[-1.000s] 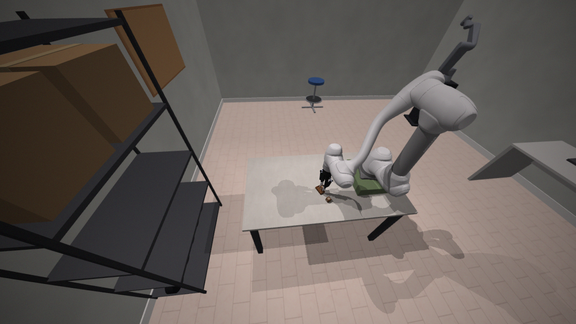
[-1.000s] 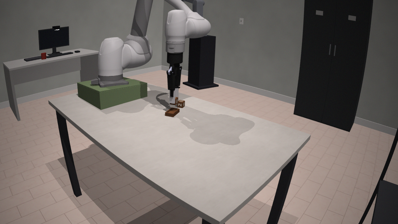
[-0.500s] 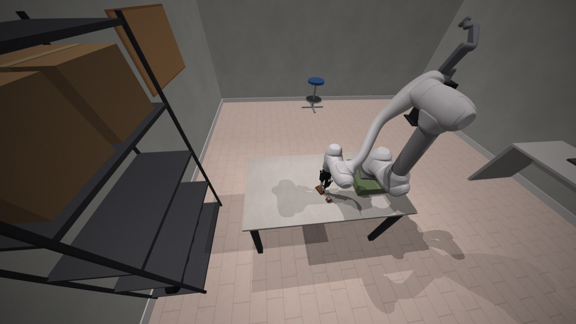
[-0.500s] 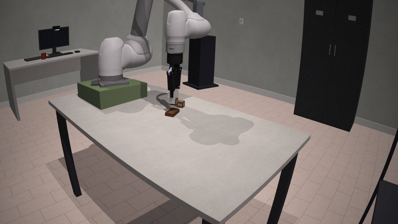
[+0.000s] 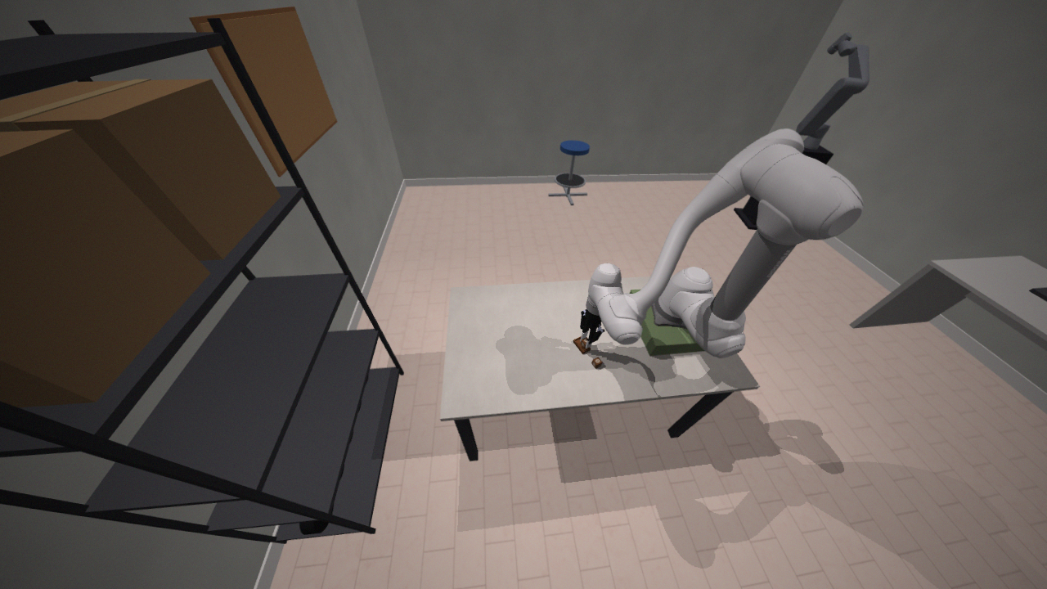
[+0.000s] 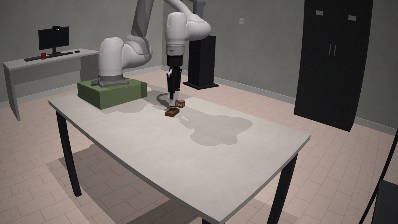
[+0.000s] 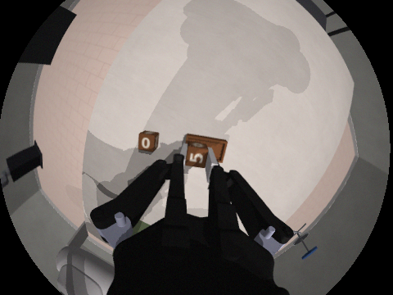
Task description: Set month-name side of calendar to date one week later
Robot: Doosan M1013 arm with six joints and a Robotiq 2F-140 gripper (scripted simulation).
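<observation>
My gripper (image 5: 587, 339) (image 6: 173, 103) (image 7: 196, 152) points down and is shut on a brown cube (image 7: 196, 159) (image 6: 176, 103). In the wrist view this cube shows a white 5 turned on its side; its face toward the tray has a marking too foreshortened to read. It is held low over the brown tray (image 5: 579, 345) (image 6: 168, 114) (image 7: 224, 151), hiding part of it; the exact gap is unclear. The other brown cube (image 5: 598, 362) (image 6: 181, 104) (image 7: 148, 142) stands on the table beside the tray, showing a 0 in the wrist view and a 2 in the exterior view. The month's name is not readable.
The table (image 5: 475, 380) (image 6: 155, 133) carries the green base block (image 5: 670, 343) (image 6: 111, 95) that bears the arm. The arm's shadow falls across the table. A shelf rack (image 5: 293, 410), a dark cabinet (image 6: 331, 69) and a desk (image 6: 27, 62) stand away from the table.
</observation>
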